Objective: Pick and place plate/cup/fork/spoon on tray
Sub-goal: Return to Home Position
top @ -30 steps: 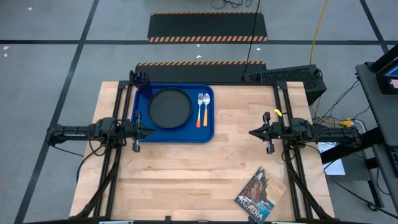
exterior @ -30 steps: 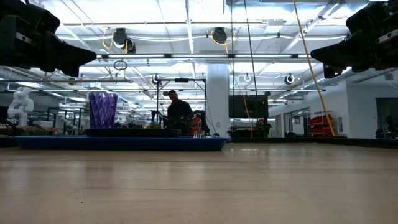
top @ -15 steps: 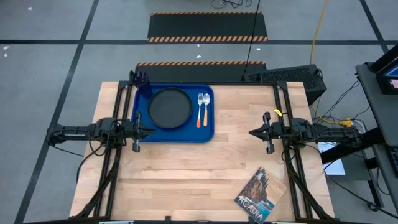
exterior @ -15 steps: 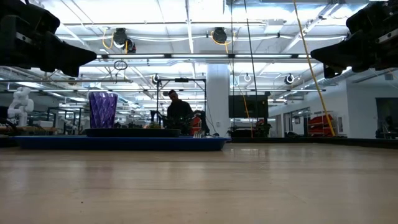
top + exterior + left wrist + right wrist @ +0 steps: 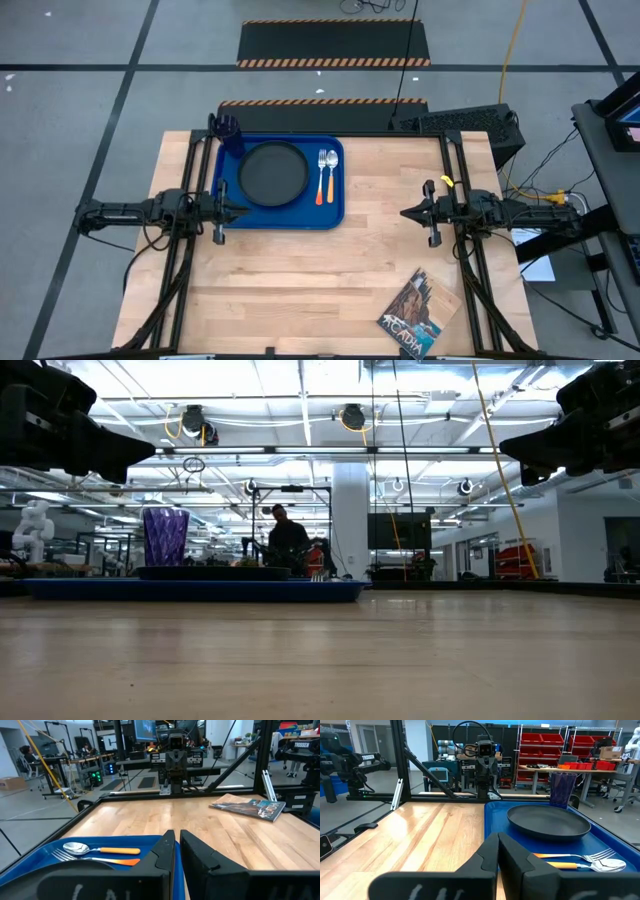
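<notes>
Blue tray upper centre holding plate, cup, fork, spoon, nothing moved, left gripper and right gripper clenched empty mid-frame

Both arms stretch out level, wrists straight. The left pincer points straight at the right pincer, well apart from it; each one's fingers seem pressed together.

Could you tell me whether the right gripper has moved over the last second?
No; the right gripper keeps its spot beside the bright blue rectangular plastic tray.
</notes>
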